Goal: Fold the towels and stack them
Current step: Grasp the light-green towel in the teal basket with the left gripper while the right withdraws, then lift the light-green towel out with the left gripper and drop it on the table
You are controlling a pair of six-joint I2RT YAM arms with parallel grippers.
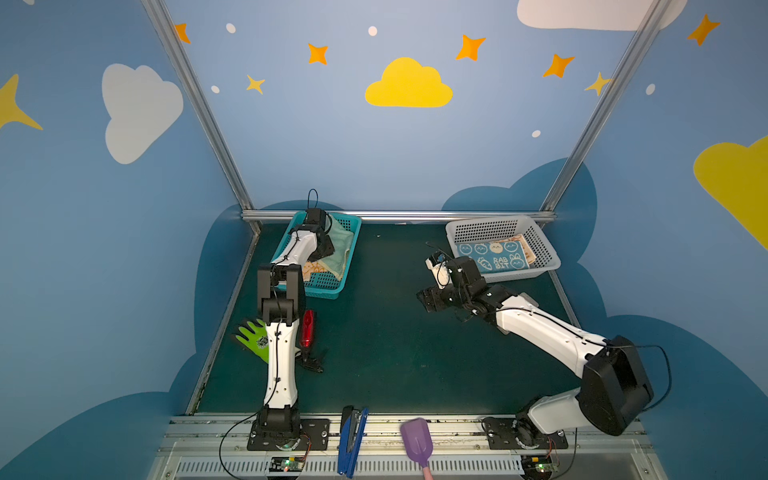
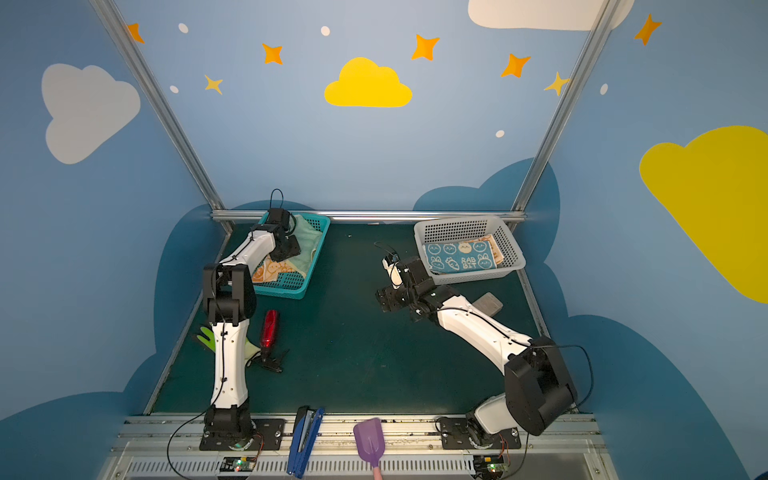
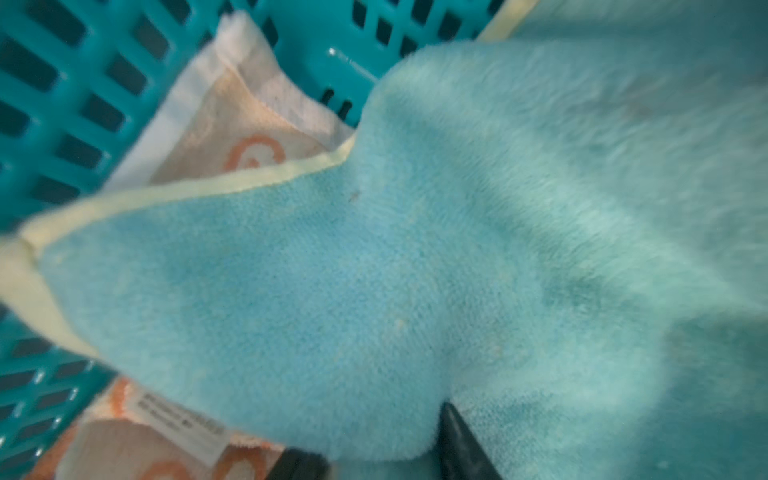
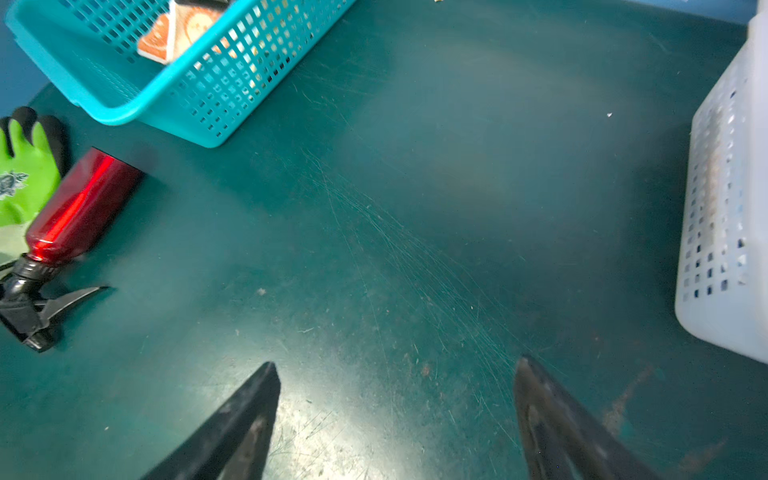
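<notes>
Closing: a fold of the mint-green towel point(image 3: 415, 249) is between the jaws of the left gripper point(image 3: 370, 430) inside the teal basket point(image 1: 328, 286), far left | right gripper point(image 4: 397, 362): spread wide, empty, over the mat point(image 4: 415, 166).

White capital letters reading "RAB" over "BIT" stand on the blue towel point(image 1: 492, 258), among white rabbit faces and carrots. The words are legible in both top views. The blue towel point(image 2: 460, 257) lies in the white basket point(image 1: 482, 229) at the far right corner of the table point(image 1: 374, 332). A small sewn tag point(image 3: 183, 419) on the orange towel point(image 3: 245, 153) carries dark print, too blurred to read. The green glove point(image 4: 33, 166) bears a dark round emblem, also unreadable.
</notes>
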